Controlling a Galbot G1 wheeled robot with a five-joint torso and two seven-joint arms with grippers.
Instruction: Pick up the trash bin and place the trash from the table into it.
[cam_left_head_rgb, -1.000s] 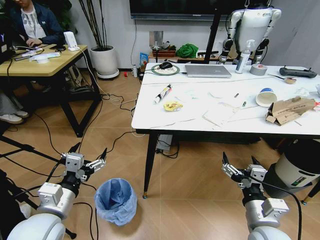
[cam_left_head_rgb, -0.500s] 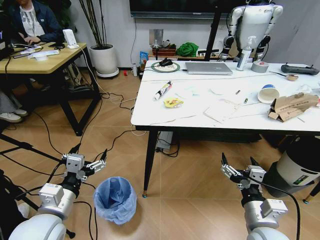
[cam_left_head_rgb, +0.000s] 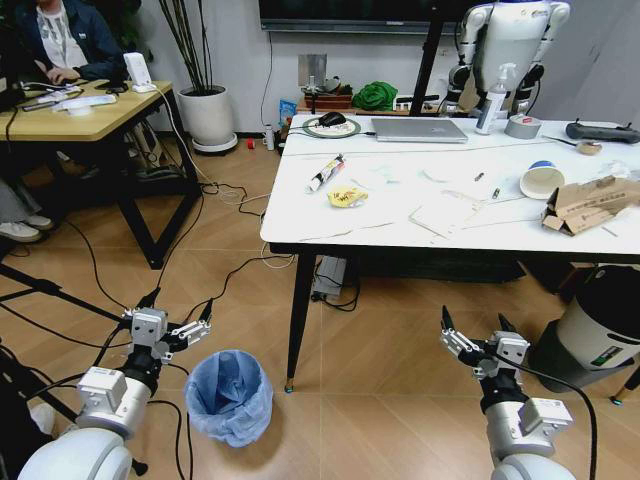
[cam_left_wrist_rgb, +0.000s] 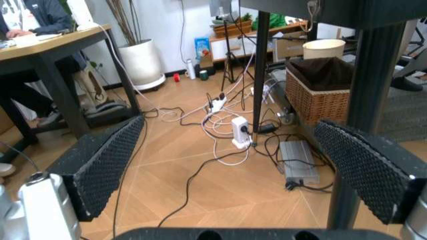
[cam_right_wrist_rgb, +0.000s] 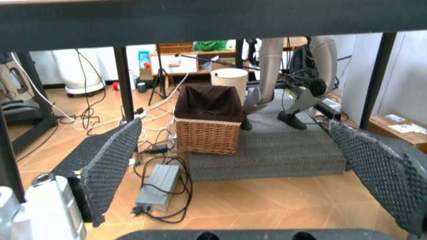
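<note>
With its jaws spread wide and nothing between them, the left gripper (cam_left_head_rgb: 172, 318) hangs low over the wooden floor, up and to the robot's left of the trash bin (cam_left_head_rgb: 229, 397), near it but not touching. Bin stands upright on the floor just outside the front-left leg of the table (cam_left_head_rgb: 300, 232), mouth facing up, blue bag liner crinkled over the rim. From the left jaws the bin lies down and to the right, toward the robot's midline. Left wrist view: both finger pads (cam_left_wrist_rgb: 100, 170) apart, pointing under the table toward cables and a wicker basket (cam_left_wrist_rgb: 319, 95), not toward the bin.

Right gripper (cam_left_head_rgb: 480, 340) also open and empty, on the far side of the table leg from the bin, well apart from it. Right wrist view: pads (cam_right_wrist_rgb: 107, 167) spread, again aimed under the table.

Judgement: left arm is clearly the nearer one for the bin pick; jaws would need to turn down and inward to reach the rim. Bin is round, so the rim has no preferred grasp axis.

Trash sits on the table top, well above and beyond the bin: paper cup (cam_left_head_rgb: 541, 179), torn cardboard (cam_left_head_rgb: 590, 203), yellow wrapper (cam_left_head_rgb: 345, 196), crumpled paper (cam_left_head_rgb: 443, 214).
</note>
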